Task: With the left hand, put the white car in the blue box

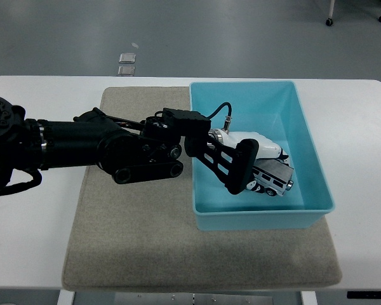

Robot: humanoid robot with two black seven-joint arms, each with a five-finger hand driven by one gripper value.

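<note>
Fingers: your fingers (pixel 241 170) are opening around the white car (pixel 271 177), letting go of it.
Left hand: your left hand (pixel 254 159) is reaching over the left wall of the blue box (pixel 308 149), down inside it.
White car: it is sitting tilted inside the box, low by the near right corner, its wheels showing toward you; whether it is touching the floor, you cannot tell.
Blue box: it is resting on the grey mat (pixel 133 229) at the mat's right edge.
Bench: the white bench (pixel 25 248) is carrying the mat.
</note>
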